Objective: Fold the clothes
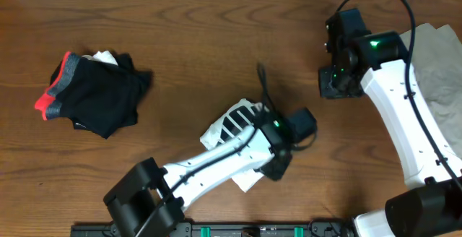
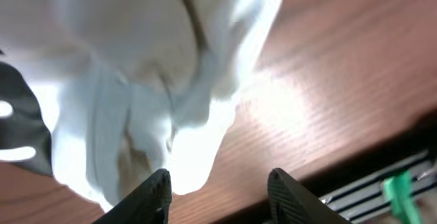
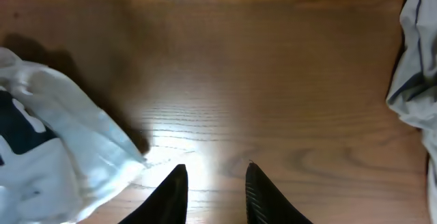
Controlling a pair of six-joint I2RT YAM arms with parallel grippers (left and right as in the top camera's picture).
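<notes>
The white T-shirt (image 1: pixel 229 125) lies crumpled at mid-table, largely hidden under the left arm, with black lettering showing on its upper folds. The left gripper (image 2: pixel 218 180) hangs directly over it with its jaws parted. A lobe of cloth brushes one finger, but nothing is pinched, and mostly the bare wooden table (image 2: pixel 328 80) shows in the gap. The right gripper (image 3: pixel 216 172), also parted and empty, sits well apart, and the shirt lies to its left. The heap shows no clear long axis, so the nearer left arm seems better placed to find an edge.
</notes>
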